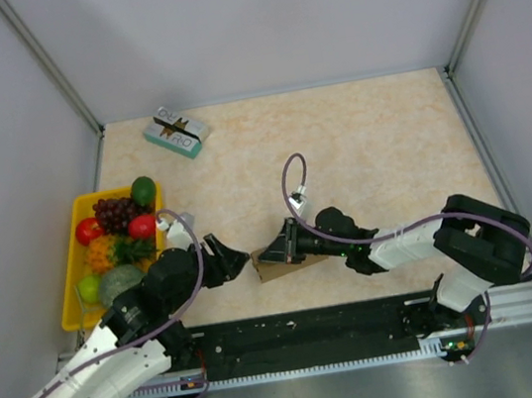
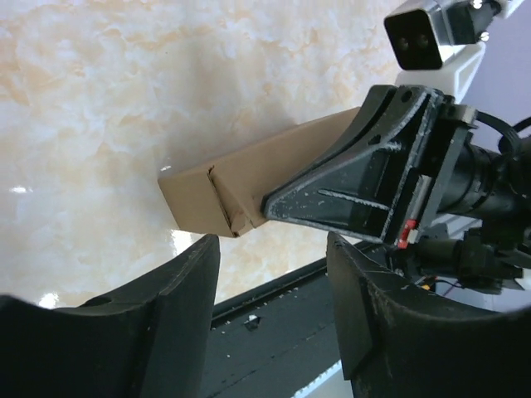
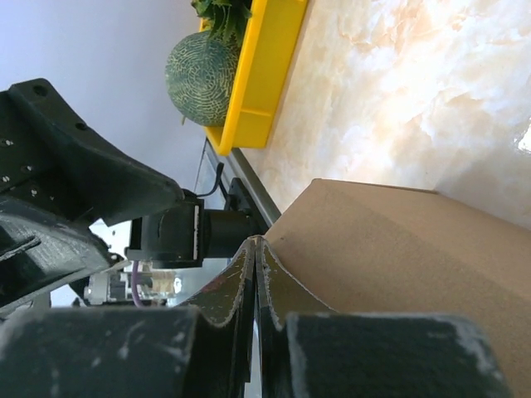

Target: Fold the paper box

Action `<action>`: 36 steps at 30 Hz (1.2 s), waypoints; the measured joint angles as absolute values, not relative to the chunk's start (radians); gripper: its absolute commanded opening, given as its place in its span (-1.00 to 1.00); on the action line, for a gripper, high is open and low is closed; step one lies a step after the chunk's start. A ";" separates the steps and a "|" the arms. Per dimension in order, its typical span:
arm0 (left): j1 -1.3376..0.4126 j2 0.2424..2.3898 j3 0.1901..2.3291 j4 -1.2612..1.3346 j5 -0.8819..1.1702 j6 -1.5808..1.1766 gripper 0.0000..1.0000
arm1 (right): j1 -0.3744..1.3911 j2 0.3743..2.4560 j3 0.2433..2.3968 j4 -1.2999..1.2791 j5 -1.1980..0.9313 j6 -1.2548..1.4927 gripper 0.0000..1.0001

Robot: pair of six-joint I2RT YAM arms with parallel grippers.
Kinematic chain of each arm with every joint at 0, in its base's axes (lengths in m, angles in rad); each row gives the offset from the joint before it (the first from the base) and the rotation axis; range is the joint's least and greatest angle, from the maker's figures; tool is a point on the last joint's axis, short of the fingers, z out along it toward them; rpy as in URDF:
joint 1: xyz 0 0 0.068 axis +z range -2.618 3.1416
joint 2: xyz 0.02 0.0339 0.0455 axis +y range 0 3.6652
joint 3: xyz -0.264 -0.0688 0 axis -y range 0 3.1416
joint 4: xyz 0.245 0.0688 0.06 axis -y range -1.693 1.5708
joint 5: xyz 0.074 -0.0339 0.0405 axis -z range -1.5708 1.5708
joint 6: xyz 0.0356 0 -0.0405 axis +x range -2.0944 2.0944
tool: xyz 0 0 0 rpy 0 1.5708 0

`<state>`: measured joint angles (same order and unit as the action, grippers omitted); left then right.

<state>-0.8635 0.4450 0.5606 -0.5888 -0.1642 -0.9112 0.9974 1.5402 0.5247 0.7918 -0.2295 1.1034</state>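
Note:
The paper box [image 1: 289, 270] is brown cardboard folded into a long narrow shape, lying near the table's front edge. My right gripper [image 1: 265, 257] is shut and seems to pinch a thin wall of it; in the right wrist view the gripper [image 3: 256, 240] has both jaws pressed together, with the cardboard [image 3: 398, 257] spreading to their right. My left gripper [image 1: 239, 260] is open and empty just left of the box's end. In the left wrist view this gripper [image 2: 271, 249] sits below the box [image 2: 241, 178], not touching it.
A yellow tray [image 1: 70, 278] of fruit stands at the left, also in the right wrist view [image 3: 257, 75] with a green melon [image 3: 202, 76]. A small teal-and-white printed box [image 1: 177, 132] lies at the back left. The black base rail [image 1: 305, 328] runs along the near edge.

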 measured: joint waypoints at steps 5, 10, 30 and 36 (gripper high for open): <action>-0.863 0.553 0.581 -0.579 -0.196 -0.898 -0.03 | 0.997 1.527 0.532 0.761 -0.237 1.092 -1.00; -0.863 0.594 0.568 -0.532 -0.227 -0.894 -0.35 | 0.991 1.440 0.549 0.621 -0.234 1.048 -0.99; -0.853 0.820 0.464 -0.226 -0.160 -0.925 -0.73 | 0.847 1.278 0.418 0.509 -0.257 1.008 -1.00; -0.852 0.736 0.347 -0.103 -0.134 -0.994 -0.67 | 0.847 1.324 0.319 0.714 -0.276 1.060 -1.00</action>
